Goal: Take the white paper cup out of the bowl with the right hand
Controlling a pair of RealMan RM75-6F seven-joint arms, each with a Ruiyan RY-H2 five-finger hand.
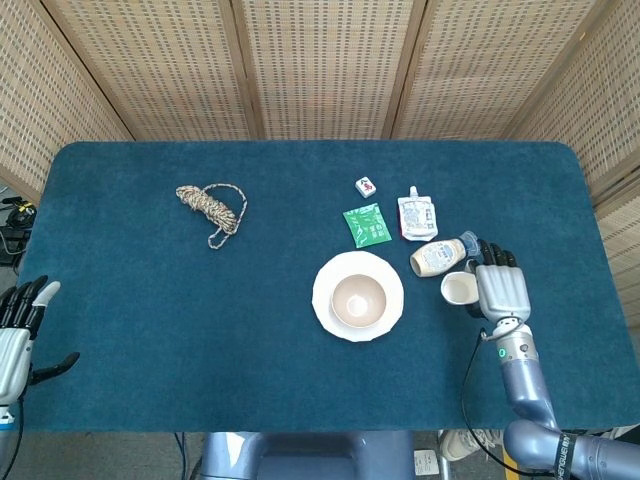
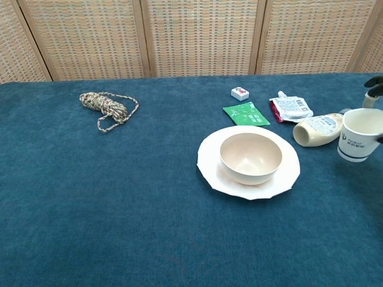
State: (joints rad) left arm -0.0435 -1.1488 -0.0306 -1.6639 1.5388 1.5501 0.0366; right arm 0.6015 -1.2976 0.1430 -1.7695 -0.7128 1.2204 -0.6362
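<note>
My right hand (image 1: 500,289) grips the white paper cup (image 1: 459,289) to the right of the bowl, close to the table. In the chest view the white paper cup (image 2: 359,134) shows upright at the right edge, with only dark fingertips (image 2: 374,82) of the right hand visible. The beige bowl (image 1: 358,299) sits with nothing in it on a white plate (image 1: 326,285) at mid-table. My left hand (image 1: 16,333) hangs with fingers apart off the table's left edge, holding nothing.
A squeeze bottle (image 1: 439,256) lies just behind the cup. A white pouch (image 1: 417,215), a green packet (image 1: 367,224) and a small tile (image 1: 366,185) lie behind the plate. A coiled rope (image 1: 212,206) rests at the far left.
</note>
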